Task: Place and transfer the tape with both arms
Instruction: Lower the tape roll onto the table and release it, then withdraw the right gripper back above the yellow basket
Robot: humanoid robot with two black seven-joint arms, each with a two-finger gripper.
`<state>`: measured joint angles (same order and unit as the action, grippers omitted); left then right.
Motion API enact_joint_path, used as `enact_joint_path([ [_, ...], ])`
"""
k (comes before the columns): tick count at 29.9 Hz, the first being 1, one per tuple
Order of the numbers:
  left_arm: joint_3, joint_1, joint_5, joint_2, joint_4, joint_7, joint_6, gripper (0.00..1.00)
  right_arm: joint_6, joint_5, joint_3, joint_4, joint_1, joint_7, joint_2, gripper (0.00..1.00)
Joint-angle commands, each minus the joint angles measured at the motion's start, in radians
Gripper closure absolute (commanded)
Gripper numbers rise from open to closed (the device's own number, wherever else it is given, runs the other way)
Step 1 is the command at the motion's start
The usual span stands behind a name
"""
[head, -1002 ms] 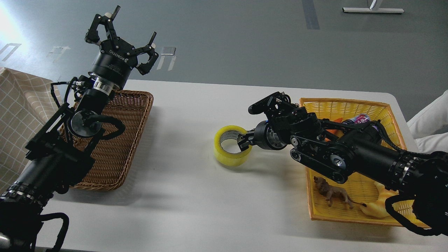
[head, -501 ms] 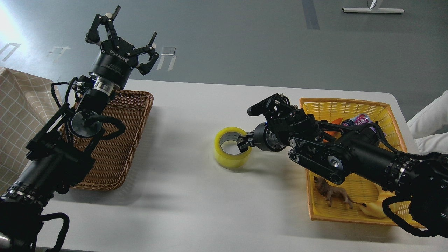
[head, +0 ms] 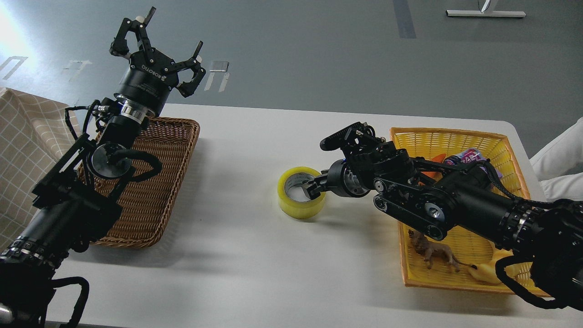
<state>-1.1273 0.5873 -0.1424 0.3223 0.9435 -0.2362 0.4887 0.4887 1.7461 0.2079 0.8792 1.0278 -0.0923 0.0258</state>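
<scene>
Releasing, seemingly, one tape (head: 301, 198); fingers (head: 314, 184)

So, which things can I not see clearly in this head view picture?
- Right gripper on the tape: its fingertips are dark against the core, so the grip cannot be confirmed.
- Yellow basket: the right arm covers much of its contents; the can and an orange item show only partly.
- Yellow toy: partly behind the arm and its cable.
- Brown basket: the left arm hides its left part.

White table (head: 255, 255) with brown basket (head: 155, 191), tape (head: 300, 205), yellow basket (head: 455, 136).
</scene>
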Motion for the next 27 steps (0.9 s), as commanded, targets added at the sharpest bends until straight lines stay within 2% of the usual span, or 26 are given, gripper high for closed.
enact_joint_path([
  [1,0.0,0.0,0.0,0.001,0.0,0.0,0.0,0.02,0.0,-0.003,0.004,0.009,0.008,0.0,-0.001,0.29],
  [4,0.0,-0.001,0.0,0.0,0.0,0.0,0.0,0.02,0.0,-0.005,0.016,0.017,0.009,-0.001,0.005,0.22],
  [6,0.0,-0.001,0.0,-0.002,0.0,0.0,0.0,0.02,0.0,-0.005,0.047,0.02,0.011,-0.003,0.009,0.15],
  [7,0.0,-0.003,0.0,-0.003,0.0,0.0,0.0,0.02,0.0,-0.005,0.076,0.023,0.011,-0.003,0.009,0.05],
  [10,0.001,-0.004,0.0,-0.003,0.0,0.0,0.0,0.02,0.0,-0.011,0.14,0.061,0.012,-0.003,0.026,0.03],
  [14,0.001,-0.012,0.0,0.001,0.0,0.002,0.0,0.02,0.0,-0.014,0.175,0.234,0.006,-0.003,0.13,0.02],
  [20,0.003,-0.014,-0.002,-0.002,0.0,0.003,0.0,0.02,0.0,-0.014,0.281,0.372,-0.011,-0.004,0.233,0.02],
  [27,0.004,-0.014,-0.002,-0.002,-0.002,0.003,0.0,0.02,0.0,-0.014,0.476,0.449,-0.075,-0.004,0.305,0.02],
])
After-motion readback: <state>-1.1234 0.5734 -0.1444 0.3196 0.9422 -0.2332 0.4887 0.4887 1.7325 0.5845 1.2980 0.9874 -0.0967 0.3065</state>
